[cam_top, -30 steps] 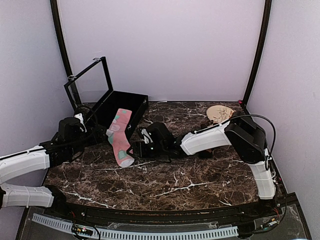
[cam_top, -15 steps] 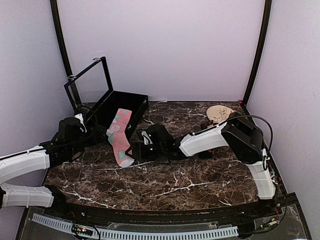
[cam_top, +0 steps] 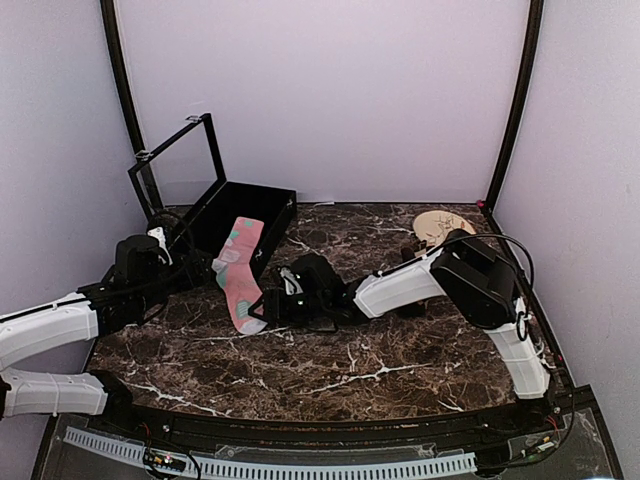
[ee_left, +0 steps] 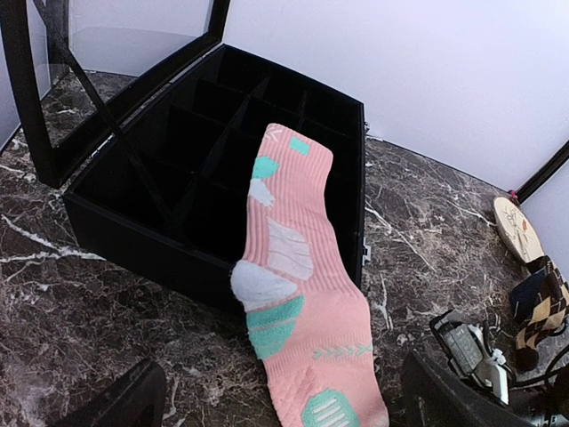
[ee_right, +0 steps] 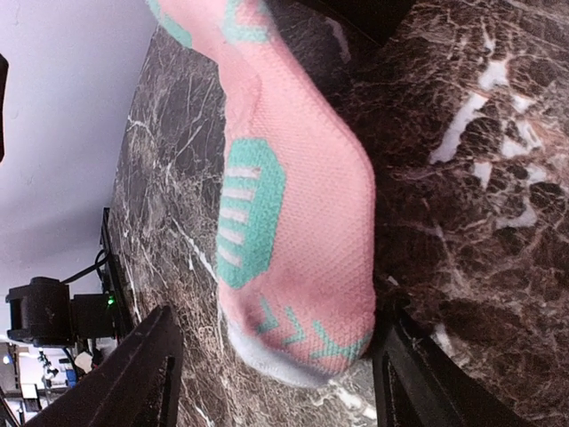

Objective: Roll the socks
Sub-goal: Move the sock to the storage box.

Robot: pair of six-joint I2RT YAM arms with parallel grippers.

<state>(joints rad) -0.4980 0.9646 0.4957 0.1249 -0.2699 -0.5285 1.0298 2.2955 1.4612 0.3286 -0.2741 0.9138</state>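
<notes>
The pink sock (ee_left: 329, 311) is soft, matt knit cloth, ribbed along the leg. The counter (cam_top: 330, 370) is polished brown marble-look stone, white-veined. The box (ee_left: 133, 240) looks matt black.

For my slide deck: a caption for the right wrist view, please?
Open right gripper brackets the toe of the pink sock on the marble table.

a: left arm (cam_top: 50, 335) pose?
b: reaches in from the left edge, forearm low, wrist angled up and to the right. left gripper (ee_left: 280, 378) has its fingers spread wide.
a: and the right?
b: right arm (cam_top: 400, 285) is bent at the elbow on the right side, forearm run out leftward, wrist low. right gripper (ee_right: 280, 334) fingers apart, not clamped.
</notes>
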